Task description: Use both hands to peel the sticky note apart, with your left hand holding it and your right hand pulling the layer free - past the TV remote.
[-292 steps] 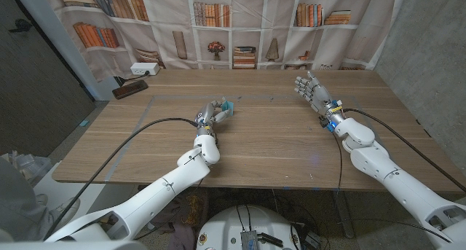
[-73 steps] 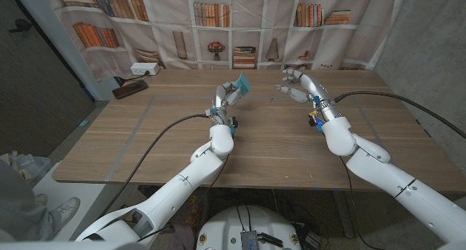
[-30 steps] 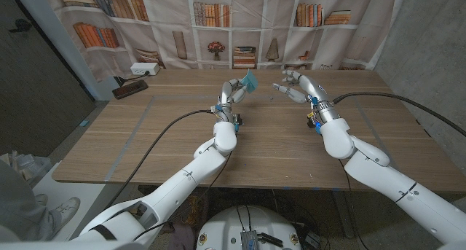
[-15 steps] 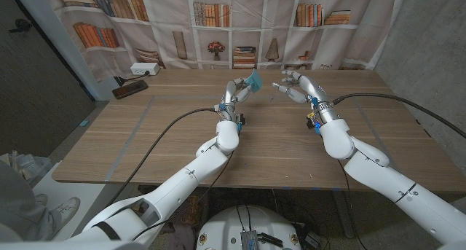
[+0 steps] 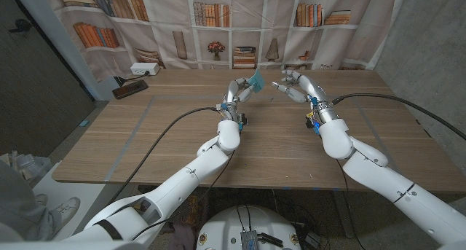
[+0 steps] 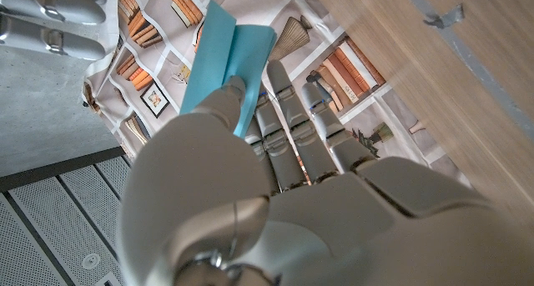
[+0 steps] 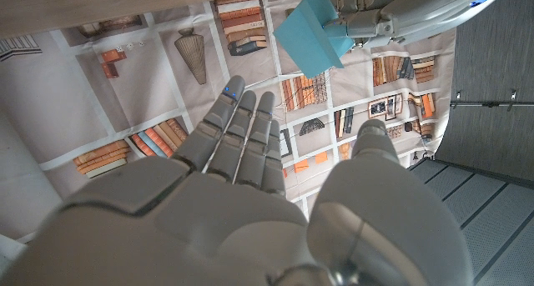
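- Head view, near the table's [image 5: 109, 155] far left corner: a dark TV remote [image 5: 129, 89] lies beside a white box [image 5: 145, 69].
- Left arm reaches toward the far edge; the left hand [image 5: 237, 94] is raised, fingers pinching the blue sticky note [image 5: 255, 80] upright above the table.
- Just beside it, apart from the note, the right hand [image 5: 297, 86] hovers with fingers spread, holding nothing.
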Controlling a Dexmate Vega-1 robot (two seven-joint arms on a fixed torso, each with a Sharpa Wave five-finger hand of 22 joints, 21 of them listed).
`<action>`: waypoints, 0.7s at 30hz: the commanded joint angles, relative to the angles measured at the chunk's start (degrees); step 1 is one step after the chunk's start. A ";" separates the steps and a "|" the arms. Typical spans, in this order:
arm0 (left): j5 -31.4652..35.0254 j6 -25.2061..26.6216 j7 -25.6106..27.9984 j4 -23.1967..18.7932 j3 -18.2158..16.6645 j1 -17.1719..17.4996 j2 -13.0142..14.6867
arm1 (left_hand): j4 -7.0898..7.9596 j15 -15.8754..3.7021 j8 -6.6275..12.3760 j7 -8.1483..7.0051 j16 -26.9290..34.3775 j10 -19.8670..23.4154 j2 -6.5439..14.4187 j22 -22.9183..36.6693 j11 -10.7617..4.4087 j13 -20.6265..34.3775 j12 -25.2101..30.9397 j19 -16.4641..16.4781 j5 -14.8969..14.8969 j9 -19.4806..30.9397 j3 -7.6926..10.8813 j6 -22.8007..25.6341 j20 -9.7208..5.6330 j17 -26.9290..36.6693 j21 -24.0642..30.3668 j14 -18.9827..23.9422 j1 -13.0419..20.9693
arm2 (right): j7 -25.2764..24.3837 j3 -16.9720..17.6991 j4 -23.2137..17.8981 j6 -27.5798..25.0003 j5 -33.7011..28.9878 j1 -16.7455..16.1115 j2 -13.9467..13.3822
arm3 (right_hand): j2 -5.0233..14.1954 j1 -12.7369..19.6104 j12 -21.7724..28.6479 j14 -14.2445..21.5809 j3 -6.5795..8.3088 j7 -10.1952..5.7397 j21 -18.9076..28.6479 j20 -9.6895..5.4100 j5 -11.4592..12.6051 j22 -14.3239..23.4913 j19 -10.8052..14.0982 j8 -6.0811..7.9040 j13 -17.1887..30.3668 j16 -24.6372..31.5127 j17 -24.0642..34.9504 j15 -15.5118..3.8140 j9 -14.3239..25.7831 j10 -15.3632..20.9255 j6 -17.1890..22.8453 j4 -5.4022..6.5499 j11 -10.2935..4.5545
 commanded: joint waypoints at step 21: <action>2.52 0.47 0.60 3.64 2.79 -2.18 -1.20 | 0.22 -6.13 -0.60 0.41 -0.27 3.34 1.78 -0.23 -3.15 0.21 -0.63 -0.56 0.27 0.26 -0.11 1.03 -1.74 0.11 1.10 0.49 2.09 | 0.09 -2.46 -2.22 -1.02 -5.02 1.06 0.95 | -1.16 -0.51 -1.55 -8.12 -0.94 -2.01 -1.94 4.90 0.30 -0.13 -6.31 -0.42 0.45 -2.26 -0.73 5.29 0.64 -2.51 -2.49 -1.02 -1.87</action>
